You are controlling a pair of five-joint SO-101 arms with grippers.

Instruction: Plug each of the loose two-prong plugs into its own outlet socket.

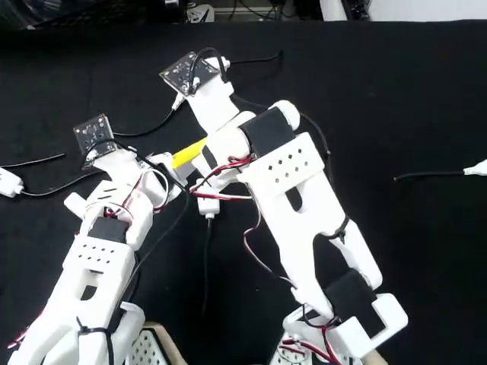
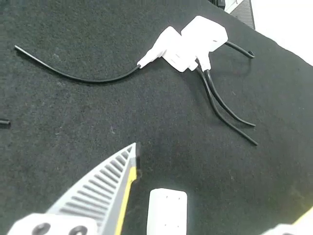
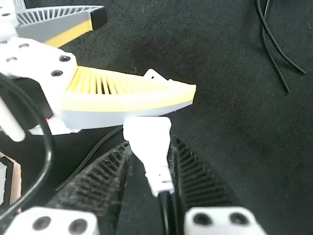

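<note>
One plug (image 3: 146, 142) is in hand and not yet seated. It sits between the dark ribbed fingers of the right end effector (image 3: 152, 149), which is closed narrowly on its body. Its black cable (image 1: 207, 258) trails toward the arm bases. The plug's front end lies under the lower yellow-faced finger (image 3: 132, 93) of the left end effector (image 3: 146, 54), whose jaws stand wide apart and hold nothing. Whether that finger touches the plug I cannot tell.

Farther out on the black worktop (image 1: 396, 91), the left wrist view shows a second plug (image 2: 164, 46) butted end-on against a white socket block (image 2: 205, 34). That pair looks joined, so I judge one connection done. At the worktop's right edge in the high view lies another white connector (image 1: 477, 168) on a thin cable, well apart from both arms and seemingly unmated.

By this reading the task is partway: one pair is made, the held plug has to reach a socket, and at least one loose piece is left. Which socket the held plug is meant for I cannot tell.
</note>
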